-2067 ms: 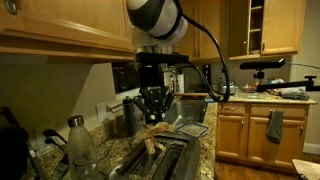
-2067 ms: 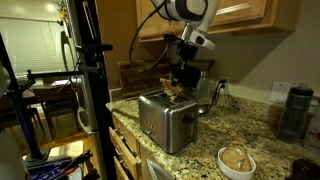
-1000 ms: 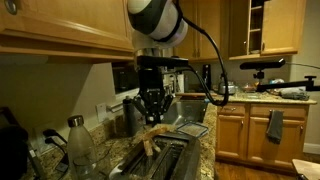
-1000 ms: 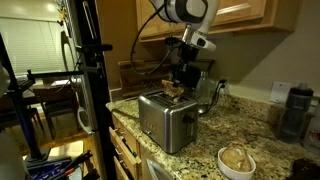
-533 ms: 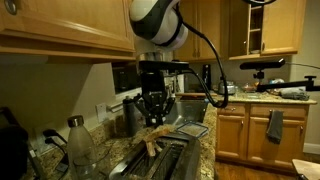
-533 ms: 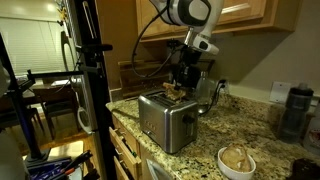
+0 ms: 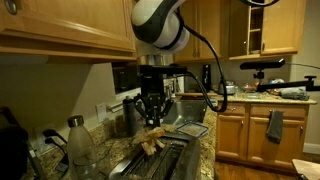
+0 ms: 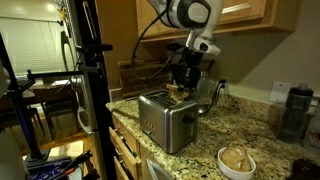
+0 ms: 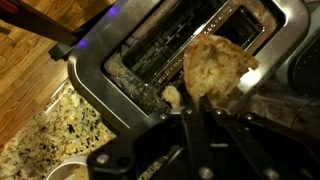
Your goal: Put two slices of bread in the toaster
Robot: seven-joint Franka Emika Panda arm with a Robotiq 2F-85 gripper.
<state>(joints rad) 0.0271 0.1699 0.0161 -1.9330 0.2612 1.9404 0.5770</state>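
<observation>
My gripper point(image 9: 200, 105) is shut on a slice of bread point(image 9: 216, 68), pale tan with brown patches, and holds it tilted just above the toaster point(image 9: 100, 85). The toaster is wide, of shiny steel, with two long dark slots on top. A small pale piece point(image 9: 172, 96) shows at the rim of the nearer slot; I cannot tell what it is. In both exterior views the gripper point(image 7: 153, 120) point(image 8: 181, 84) hangs straight down over the toaster point(image 7: 165, 160) point(image 8: 164, 120), with the slice point(image 7: 152, 135) point(image 8: 178, 94) at the slots.
A silvery sink point(image 7: 191, 129) lies behind the toaster in the granite counter point(image 8: 215, 135). A white bowl point(image 8: 237, 160) stands near the counter's front. A glass bottle point(image 7: 80, 146) is beside the toaster, and a black stand point(image 8: 88, 90) rises at the counter's end.
The arm has shifted slightly sideways with the slice, which now sits a little further along the toaster's top. The gripper stays shut.
</observation>
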